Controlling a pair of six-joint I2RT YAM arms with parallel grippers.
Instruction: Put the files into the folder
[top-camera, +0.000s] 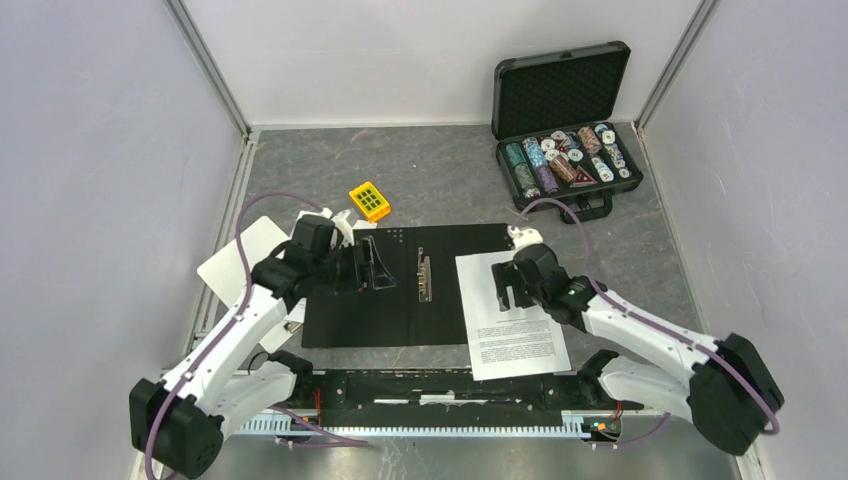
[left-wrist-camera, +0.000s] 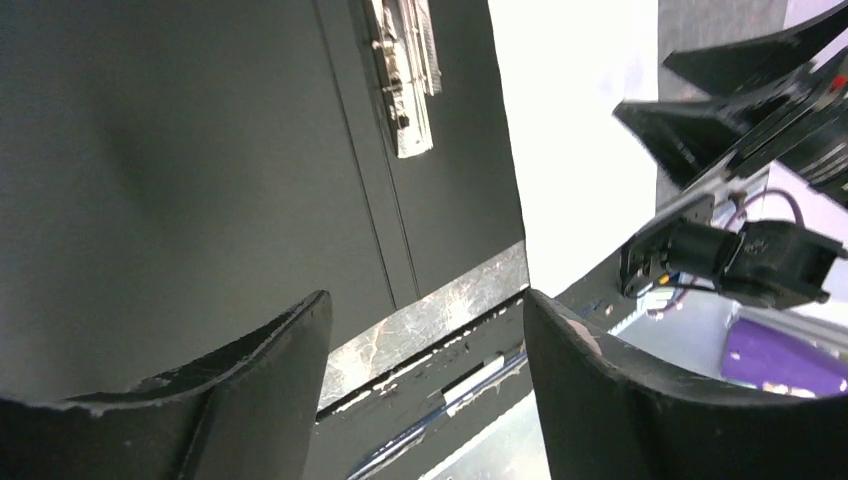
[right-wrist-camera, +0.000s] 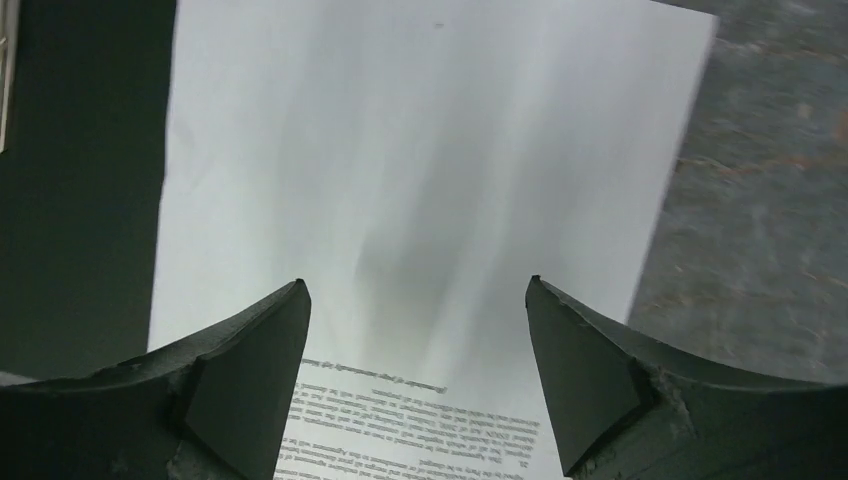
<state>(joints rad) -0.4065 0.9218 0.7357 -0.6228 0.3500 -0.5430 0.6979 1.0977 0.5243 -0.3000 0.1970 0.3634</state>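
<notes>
Mid worktop (top-camera: 420, 170), towards the near edge: the folder (top-camera: 350, 315) lies open, black inside up. The files (top-camera: 515, 345) sit skewed on its right cover. The left part of the sheet is on the black; its right edge and near end overhang onto the bare worktop.

The left claw (left-wrist-camera: 425, 300) hovers over the left cover, jaws apart and empty. The right claw (right-wrist-camera: 415, 290) is low over the blank upper part of the sheet, jaws also apart and gripping nothing.

Step in hand, judged: square the sheet onto the right cover.
- Press down flat with the right claw and drag towards the metal clip (top-camera: 426, 272) at the spine. A pinch at the edge of a thin loose sheet is likely to buckle it.
- Use the left claw to pin the left cover so the folder doesn't slide along.
- Stop short of the clip.

Writing: dense black print covers the near half of the sheet. It is upside down and blurred in the right wrist view and can't be read. No folder label is visible. The poker chip case (top-camera: 565, 130) at the far right corner shows no legible brand.
</notes>
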